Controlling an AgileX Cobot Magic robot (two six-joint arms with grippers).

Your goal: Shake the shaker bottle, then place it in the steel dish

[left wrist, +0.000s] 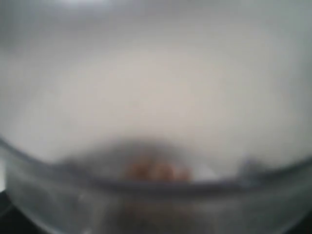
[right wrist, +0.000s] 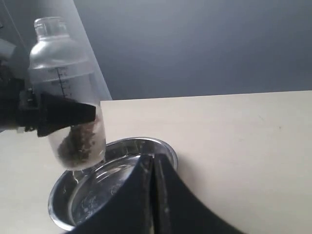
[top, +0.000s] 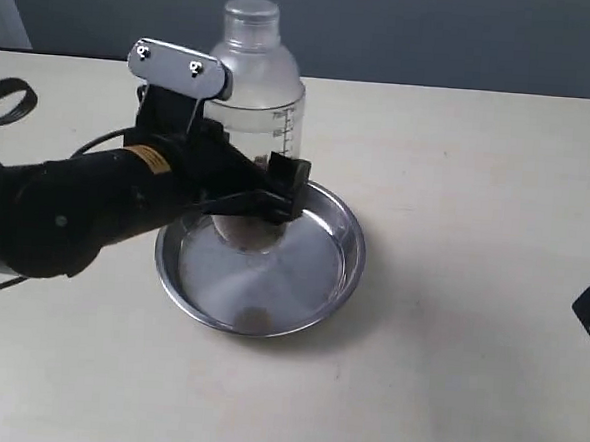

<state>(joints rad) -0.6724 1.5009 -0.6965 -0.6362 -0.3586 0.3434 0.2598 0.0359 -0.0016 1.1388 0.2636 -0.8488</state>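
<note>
hand: left gripper (top: 282, 192) clamped on shaker bottle (top: 258, 89) | where: bottle leaning; base low over steel dish (top: 346, 234) | risk: released while leaning, it may topple across the dish's rim

I see a big table (top: 454, 241) with a flat, cream-colored top. It is smooth and plain, and it fills most of my screen. Behind the table, along its far edge, stands a dark blue-gray wall (top: 437, 34). The wall is plain too. Past the table's far left corner, a pale strip (top: 5, 8) shows next to the dark wall; I cannot tell what it is. A black strap (top: 7, 98) hangs in a loop above the table near that same corner. The light is soft and even, and the shadows on the table are faint.
</note>
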